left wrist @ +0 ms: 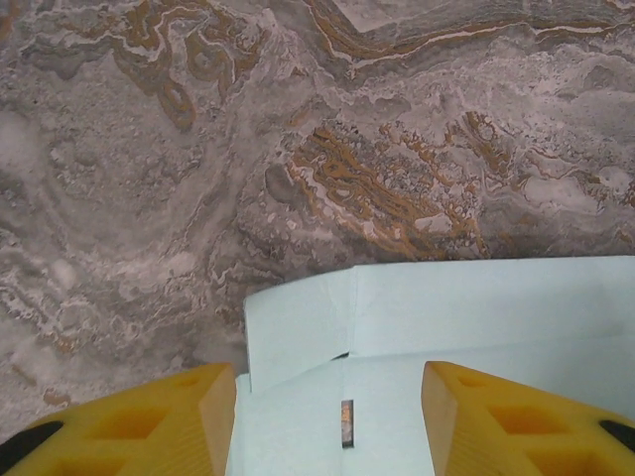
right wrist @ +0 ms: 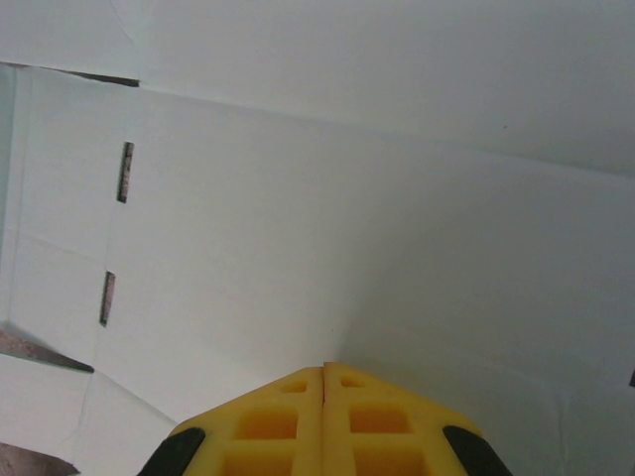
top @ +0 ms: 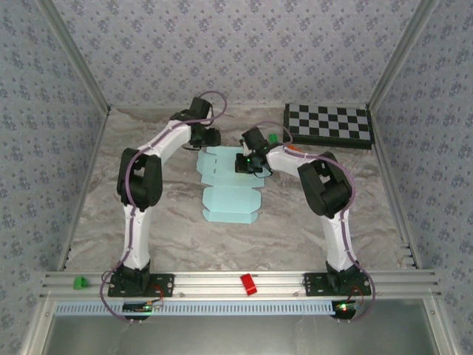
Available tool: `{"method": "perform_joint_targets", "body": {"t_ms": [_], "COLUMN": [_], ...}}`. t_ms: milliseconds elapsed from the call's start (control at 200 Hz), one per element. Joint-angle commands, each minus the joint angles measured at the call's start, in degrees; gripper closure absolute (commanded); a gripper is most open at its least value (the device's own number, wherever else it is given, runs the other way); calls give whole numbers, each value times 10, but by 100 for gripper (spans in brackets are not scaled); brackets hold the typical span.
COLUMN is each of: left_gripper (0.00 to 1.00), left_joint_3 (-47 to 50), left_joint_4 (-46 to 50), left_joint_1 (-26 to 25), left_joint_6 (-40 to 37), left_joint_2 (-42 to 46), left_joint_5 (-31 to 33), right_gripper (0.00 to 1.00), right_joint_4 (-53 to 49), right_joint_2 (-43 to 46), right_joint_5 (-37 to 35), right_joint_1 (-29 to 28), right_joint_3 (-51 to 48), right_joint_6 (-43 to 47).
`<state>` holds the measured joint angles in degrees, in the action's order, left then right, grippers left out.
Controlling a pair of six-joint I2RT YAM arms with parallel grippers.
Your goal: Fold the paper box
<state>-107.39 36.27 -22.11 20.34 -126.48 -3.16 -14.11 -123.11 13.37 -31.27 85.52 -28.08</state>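
Observation:
The paper box (top: 229, 200) is a pale turquoise die-cut sheet lying mostly flat on the marbled tabletop. My left gripper (top: 205, 140) hangs over the sheet's far end. In the left wrist view the gripper (left wrist: 327, 421) is open. Its yellow fingers (left wrist: 179, 426) stand either side of the card (left wrist: 446, 307), near a small slit (left wrist: 346, 422), and a corner flap (left wrist: 298, 322) lifts slightly. My right gripper (top: 247, 164) is over the sheet's right side. In the right wrist view it (right wrist: 323, 369) is shut with nothing between the tips, which rest against the card (right wrist: 347, 228) well to the right of two slits (right wrist: 125, 171).
A black-and-white checkerboard (top: 329, 124) lies at the back right, with a small green object (top: 273, 137) just left of it. A red piece (top: 248, 284) and a green piece (top: 80, 282) sit on the front rail. Patterned walls close in three sides.

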Motion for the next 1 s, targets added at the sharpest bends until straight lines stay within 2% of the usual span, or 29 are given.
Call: {"method": "perform_joint_targets", "body": {"t_ms": [0, 375, 610, 770, 995], "left_gripper": [48, 47, 49, 55, 56], "left_joint_3": [-31, -72, -90, -87, -81], "left_joint_4": [42, 66, 73, 63, 45], "left_joint_1": [2, 3, 3, 3, 1], "left_joint_6": [-11, -17, -23, -27, -26], "left_joint_2": [-25, -67, -80, -64, -45], "left_joint_5": [-16, -1, -25, -48, -80], "right_gripper": [100, 100, 100, 100, 100], "right_joint_4": [-10, -13, -14, -14, -14], "right_joint_2": [-11, -18, -21, -22, -28], "right_joint_5": [11, 14, 17, 19, 19], "right_joint_1": [-1, -1, -1, -1, -2], "right_joint_3": [1, 2, 3, 4, 7], "right_joint_6": [-10, -8, -11, -10, -9]}}
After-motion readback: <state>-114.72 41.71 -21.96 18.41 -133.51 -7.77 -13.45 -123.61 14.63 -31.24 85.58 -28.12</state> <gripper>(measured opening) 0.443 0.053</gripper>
